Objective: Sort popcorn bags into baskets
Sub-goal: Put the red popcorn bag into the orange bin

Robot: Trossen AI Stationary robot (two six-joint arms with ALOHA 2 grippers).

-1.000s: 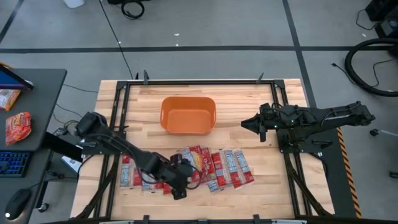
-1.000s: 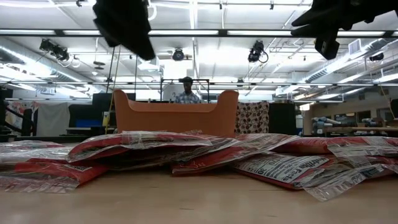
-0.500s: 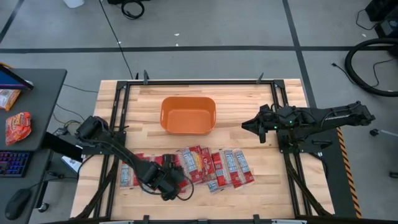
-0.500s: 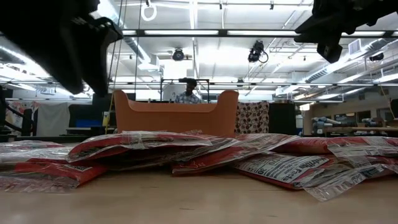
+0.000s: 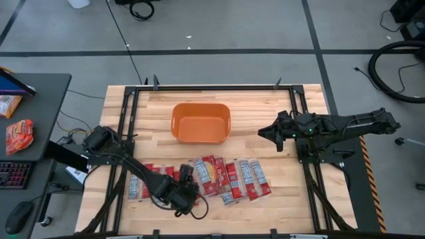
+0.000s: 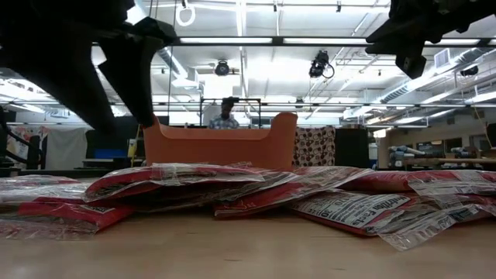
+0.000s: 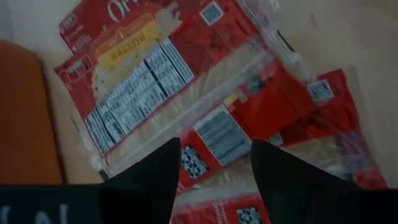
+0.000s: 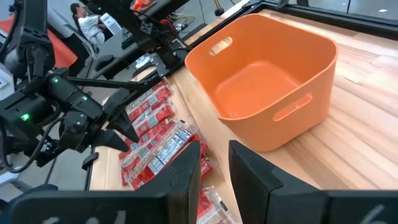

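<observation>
Left pincer [image 5: 184, 174] low in lower-left centre of high view, fingers spread wide above the popcorn bags [image 5: 229, 179], gripping nothing. Bags heaped on the table [image 5: 279, 206] below the empty orange tub [image 5: 200, 123]. Right pincer [image 5: 261, 132] waiting at right, narrowly parted, empty.

A grey floor [image 5: 219, 26] crossed by dark tape lines surrounds the wooden table [image 5: 305, 206], with black cables [image 5: 398, 70] coiled on it off the table's far right corner. Beside the table's left edge stands a dark desk [image 5: 40, 113] carrying a keyboard [image 5: 16, 174] and an orange-red packet [image 5: 18, 136]. Across the room, long strip lights [image 6: 325, 40] run along a white ceiling hung with cameras [image 6: 319, 63]. A person [image 6: 225, 115] sits at the back, near a patterned curtain [image 6: 314, 146] and dark screens [image 6: 116, 143].
</observation>
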